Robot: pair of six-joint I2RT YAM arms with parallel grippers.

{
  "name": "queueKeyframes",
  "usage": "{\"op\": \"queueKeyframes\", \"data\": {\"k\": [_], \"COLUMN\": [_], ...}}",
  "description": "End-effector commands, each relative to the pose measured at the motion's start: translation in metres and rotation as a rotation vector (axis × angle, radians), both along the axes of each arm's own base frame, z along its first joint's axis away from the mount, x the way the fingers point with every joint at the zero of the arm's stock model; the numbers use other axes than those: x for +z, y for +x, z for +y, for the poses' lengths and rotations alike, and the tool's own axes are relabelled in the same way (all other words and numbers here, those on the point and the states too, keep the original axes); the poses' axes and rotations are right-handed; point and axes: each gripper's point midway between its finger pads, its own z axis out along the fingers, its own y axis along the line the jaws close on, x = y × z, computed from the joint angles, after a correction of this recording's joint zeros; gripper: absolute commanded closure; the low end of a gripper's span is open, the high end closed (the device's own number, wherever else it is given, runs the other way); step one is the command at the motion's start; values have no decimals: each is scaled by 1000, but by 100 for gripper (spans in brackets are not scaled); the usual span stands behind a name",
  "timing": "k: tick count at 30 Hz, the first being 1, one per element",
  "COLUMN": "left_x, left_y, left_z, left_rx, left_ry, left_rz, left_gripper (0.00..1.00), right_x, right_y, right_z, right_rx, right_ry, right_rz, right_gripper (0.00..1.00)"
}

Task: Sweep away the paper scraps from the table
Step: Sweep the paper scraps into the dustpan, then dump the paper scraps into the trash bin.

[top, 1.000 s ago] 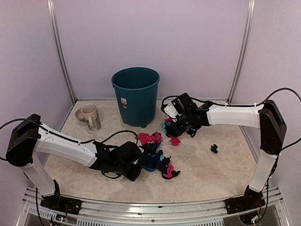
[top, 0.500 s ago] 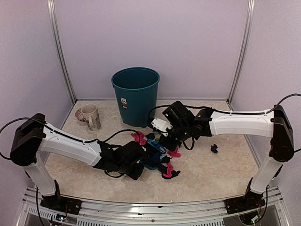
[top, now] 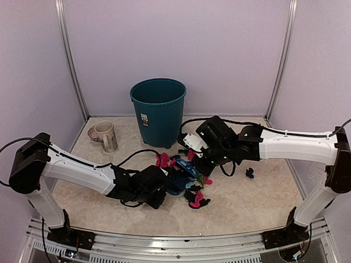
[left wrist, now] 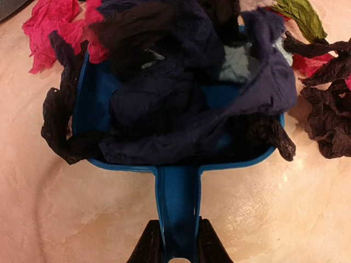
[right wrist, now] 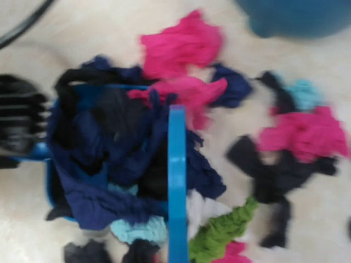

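Note:
My left gripper [left wrist: 178, 249] is shut on the handle of a blue dustpan [left wrist: 179, 192] that lies flat on the table [top: 247, 203]. Dark blue, black and teal paper scraps [left wrist: 181, 93] are heaped in the pan, with pink ones [left wrist: 49, 24] at its far left corner. My right gripper [top: 202, 159] holds a blue hand brush [right wrist: 176, 181] over the pan's mouth; its fingers are out of the wrist view. More scraps lie around: pink [right wrist: 304, 134], green [right wrist: 225, 230], black [right wrist: 274, 175]. One dark scrap [top: 249, 173] lies apart at the right.
A teal bin [top: 158, 112] stands at the back, just behind the pile. A mug [top: 106, 135] sits at the back left. Lilac walls close in the table on three sides. A black cable [top: 131, 156] trails by my left arm.
My right arm has swung left and nearer with the brush, pushing scraps toward the dustpan. The left arm and dustpan have barely moved.

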Motion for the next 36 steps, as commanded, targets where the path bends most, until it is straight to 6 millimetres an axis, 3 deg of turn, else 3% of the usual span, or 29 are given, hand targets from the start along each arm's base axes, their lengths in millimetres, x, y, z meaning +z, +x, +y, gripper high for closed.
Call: {"op": "queueKeyframes", "data": {"k": [1,8,14,21,26,36], "left_x": [15,42,67,107,150,225], "left_y": [3,4,5,3,1,4], "left_z": [9,12,17,16,15,16], "left_rx": [16,29,42,37,29,-6], "left_ry": [-1,-38,-58,-84,-130,-182], "left_rz": [-75,-136,-173,-199,-223,-273], "left_gripper": [100,100,100,100,100,100], "right_x": [28,54,61,53,40,39], "right_y": [11,20,18,22,24,23], "right_z": [-26,-57,-74,-102,-119,-120], "right_rx": [-146,-288,-342,-439,-478,-472], "right_ry": [5,31,57,65,92,146], "right_rz": [-95,-182,-204,-197,-167,-159], "right_gripper": [100,100,100,100,100,100]}}
